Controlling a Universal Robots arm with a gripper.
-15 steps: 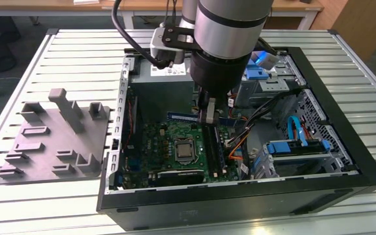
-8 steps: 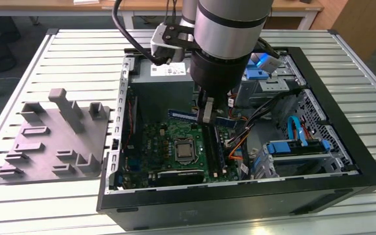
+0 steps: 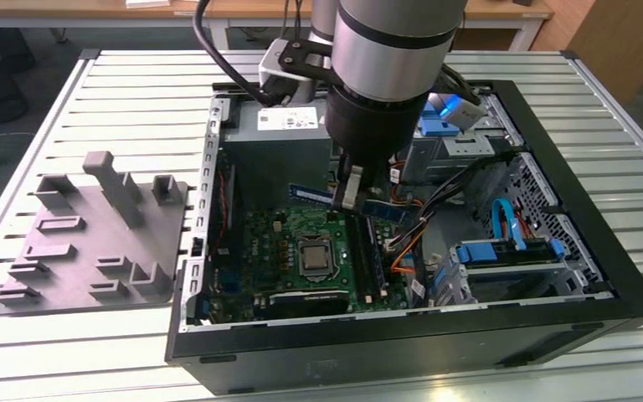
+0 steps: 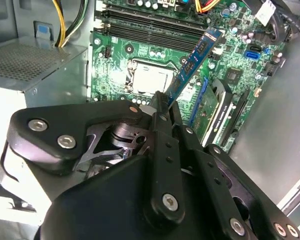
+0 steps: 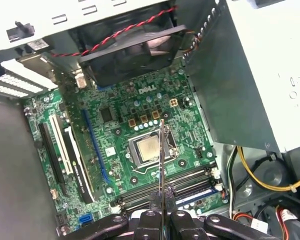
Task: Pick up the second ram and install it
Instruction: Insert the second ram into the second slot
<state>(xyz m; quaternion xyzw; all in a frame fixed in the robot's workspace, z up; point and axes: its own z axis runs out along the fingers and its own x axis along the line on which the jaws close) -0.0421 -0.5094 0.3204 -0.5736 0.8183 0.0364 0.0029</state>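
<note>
Second ram [image 4: 194, 62], a blue-green stick with dark chips on its face, is held in the air inside the open computer case [image 3: 589, 251]. It is not yet in a slot. The gripper [image 4: 165, 102] is closed on it, with one finger on each flat face. In the exterior view this grasp is near the centre of the frame, above the green motherboard [image 3: 288, 243] and close to the long memory slots [image 5: 190, 182], which lie beside the processor socket [image 5: 147, 149]. In the first wrist view the stick shows edge-on as a very thin line. I judge it to be light and stiff, so it should not bend in the grasp, but it is thin and fragile. Its smooth faces can slip or turn between the fingers if the clamp is weak. The best hold seems to be on the flat faces near the upper edge, away from the contact edge, which must stay free and clean. At the exterior view's left the grey tray [image 3: 87, 243] lies on the slatted surface [image 3: 131, 92], well apart from the case.
</note>
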